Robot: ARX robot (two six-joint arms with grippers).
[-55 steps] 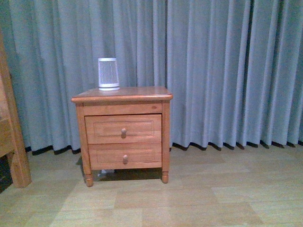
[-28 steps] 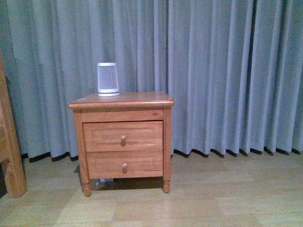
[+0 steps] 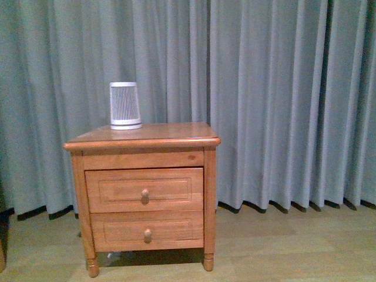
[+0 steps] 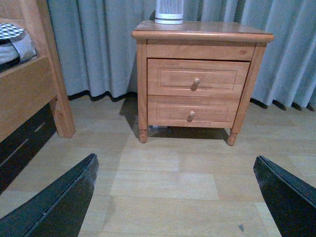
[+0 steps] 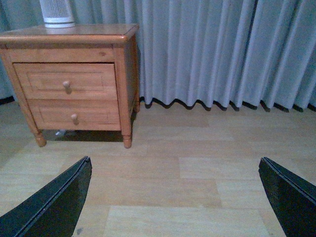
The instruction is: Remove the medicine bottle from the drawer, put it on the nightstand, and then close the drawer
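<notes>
Closing in: the nightstand (image 3: 170, 132) has grown bigger and slid left in my front view. Its top drawer (image 3: 117, 189) is shut, medicine bottle unseen, presumably inside, and my left gripper (image 4: 175, 159) and right gripper (image 5: 175, 159) both hang spread wide, empty.

nightstand (image 4: 217, 29) dead ahead, backed up against the curtain (image 4: 94, 44) | drawer (image 4: 173, 76) fully shut, lower drawer (image 4: 170, 111) shut too | white ribbed cylinder (image 4: 169, 12) on top toward the back | bed frame (image 4: 29, 94) near one side, checked cloth (image 4: 12, 32) on it | left gripper (image 4: 174, 163) fingers spread wide over the wood floor (image 4: 163, 192)
</notes>
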